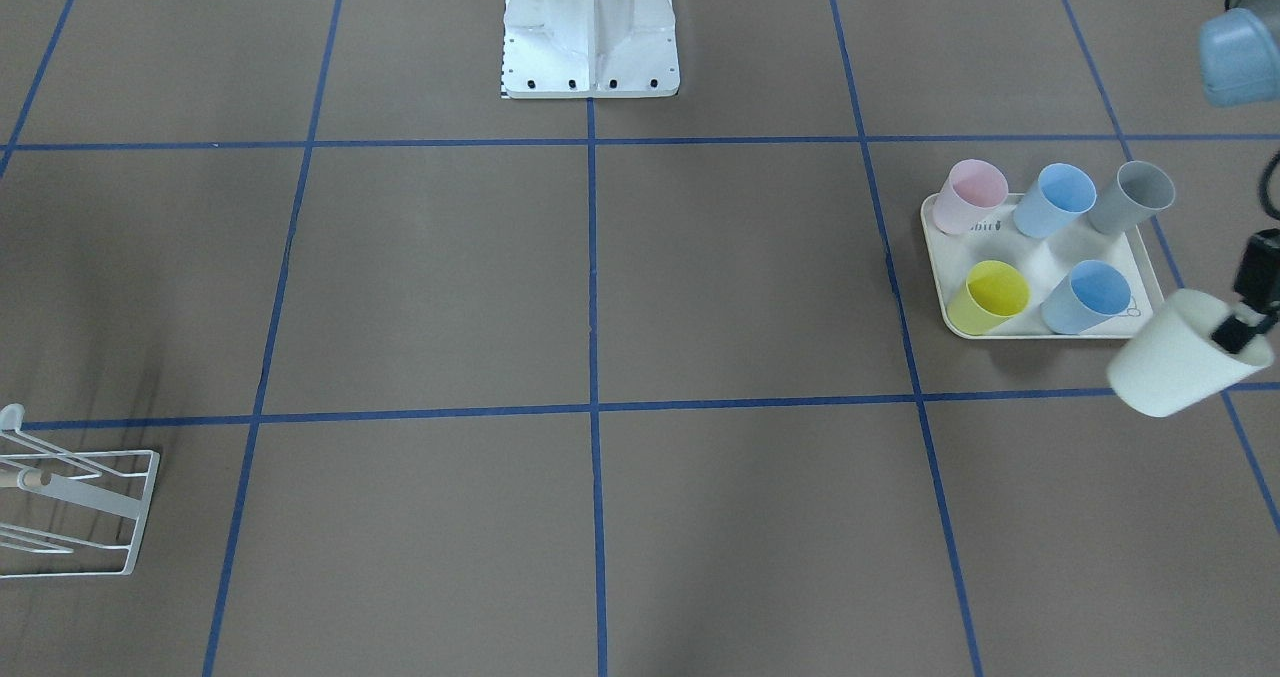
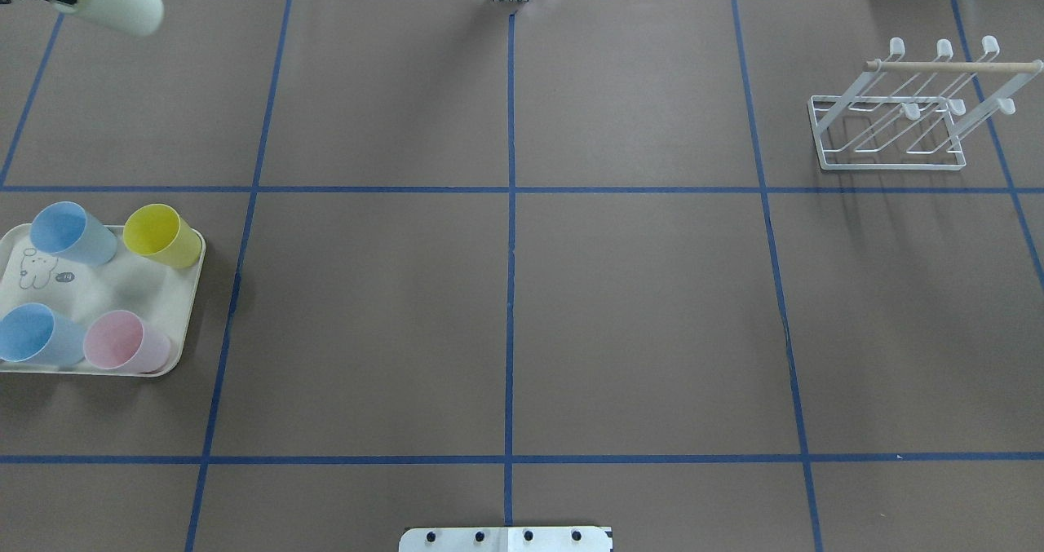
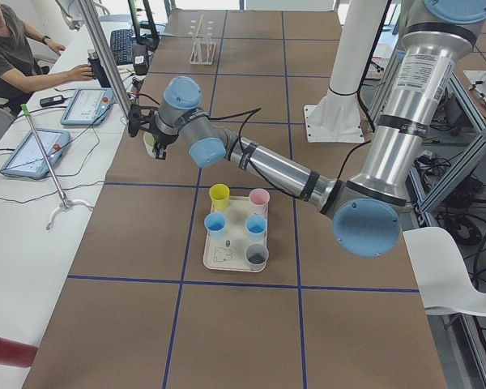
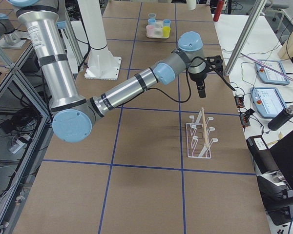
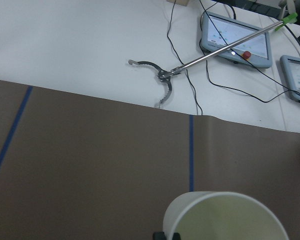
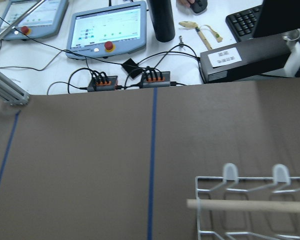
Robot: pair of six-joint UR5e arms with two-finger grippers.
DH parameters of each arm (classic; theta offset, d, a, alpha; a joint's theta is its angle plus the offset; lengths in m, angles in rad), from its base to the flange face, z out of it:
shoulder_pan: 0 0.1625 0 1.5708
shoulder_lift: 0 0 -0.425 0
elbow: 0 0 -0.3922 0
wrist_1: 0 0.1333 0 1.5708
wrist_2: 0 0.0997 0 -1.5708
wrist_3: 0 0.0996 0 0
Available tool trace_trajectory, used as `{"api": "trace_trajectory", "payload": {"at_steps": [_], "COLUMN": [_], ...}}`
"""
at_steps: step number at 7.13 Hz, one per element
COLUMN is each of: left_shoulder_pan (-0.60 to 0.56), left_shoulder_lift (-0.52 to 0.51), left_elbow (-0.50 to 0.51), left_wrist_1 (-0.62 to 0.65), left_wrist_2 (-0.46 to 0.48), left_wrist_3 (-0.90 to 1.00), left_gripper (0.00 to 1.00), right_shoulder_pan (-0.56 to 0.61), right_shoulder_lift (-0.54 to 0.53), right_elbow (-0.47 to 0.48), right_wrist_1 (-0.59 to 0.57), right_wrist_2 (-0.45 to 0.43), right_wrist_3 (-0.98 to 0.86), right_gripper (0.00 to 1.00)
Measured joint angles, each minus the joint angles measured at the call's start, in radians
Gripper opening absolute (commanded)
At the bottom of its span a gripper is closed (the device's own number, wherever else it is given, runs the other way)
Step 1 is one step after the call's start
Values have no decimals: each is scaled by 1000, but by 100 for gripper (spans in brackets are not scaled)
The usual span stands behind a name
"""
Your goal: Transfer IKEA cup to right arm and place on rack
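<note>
Meanwhile, five cups (image 1: 990,297) crowd the tray (image 1: 934,252) near the held cream cup (image 1: 1178,359).

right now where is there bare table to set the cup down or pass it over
The whole middle is bare: the squares between the tray and the rack, from the base plate to the far edge. It is crowded only on the tray, with five other cups, and around the rack. The left gripper holds the cup past the tray.
</note>
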Motion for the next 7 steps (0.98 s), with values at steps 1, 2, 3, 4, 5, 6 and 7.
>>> {"api": "trace_trajectory", "payload": {"at_steps": [1,2,3,4,5,6,7], "left_shoulder_pan": [61,115,164,200,226,258,297], "left_shoulder_lift": [-43,-81,-113,-149,-177,-191,-202], "left_elbow": [-8,-2,8,27,44,56,76], "left_wrist_1": [-24,-85,-172,-247,-298,-354,-425], "left_wrist_2": [11,35,69,96,121,163,222], "left_wrist_3": [-115,-247,-393,-528,-630,-713,-808], "left_gripper": [0,0,0,0,0,0,0], "right_shoulder_pan": [-63,-117,-162,-205,-242,-272,-296], "right_shoulder_lift": [14,36,67,102,138,174,205], "right_elbow": [-3,-4,-4,-3,-2,0,3], "right_wrist_1": [87,154,194,214,221,225,235], "right_wrist_2": [-51,-80,-102,-132,-162,-186,-201], "right_wrist_3": [131,255,374,466,526,596,678], "right_gripper": [99,99,99,99,99,99,99]}}
